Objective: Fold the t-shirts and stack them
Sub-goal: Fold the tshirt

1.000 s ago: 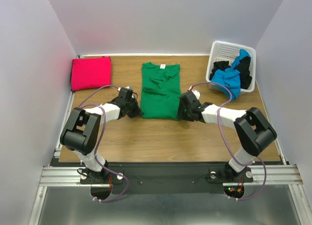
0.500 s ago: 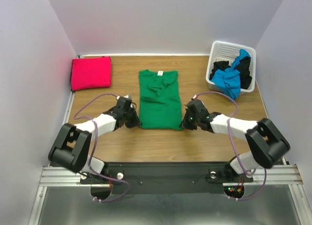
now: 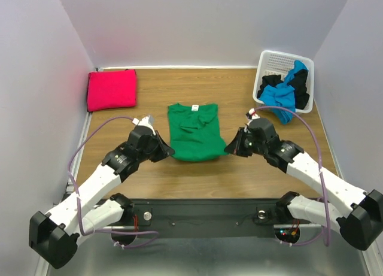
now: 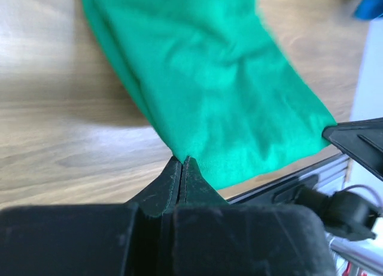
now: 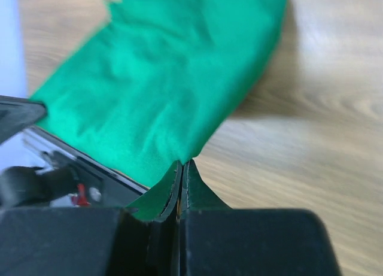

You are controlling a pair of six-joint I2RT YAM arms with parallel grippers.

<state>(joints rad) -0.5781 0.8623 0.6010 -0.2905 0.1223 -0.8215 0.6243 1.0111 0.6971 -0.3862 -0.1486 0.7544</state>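
With the left gripper (image 3: 161,150) and right gripper (image 3: 233,149) each clamped on a near corner of the green t-shirt (image 3: 192,132) lying mid-way across the table (image 3: 179,177), raise both corners level and carry them forward together for 1 even fold.

Bright green cloth t-shirt (image 3: 192,131) mid desk (image 3: 239,174), near corners raised. Magenta-red t-shirt (image 3: 111,89) folded, far left. Blue t-shirt (image 3: 280,99) and black t-shirt (image 3: 301,84) heaped far right.

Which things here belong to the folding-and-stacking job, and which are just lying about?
Job: green t-shirt, pinched at its near corners by the left gripper and right gripper; folded magenta-red t-shirt; blue t-shirt and black t-shirt, bunched together.
Just there: white basket holding those two; wooden table.
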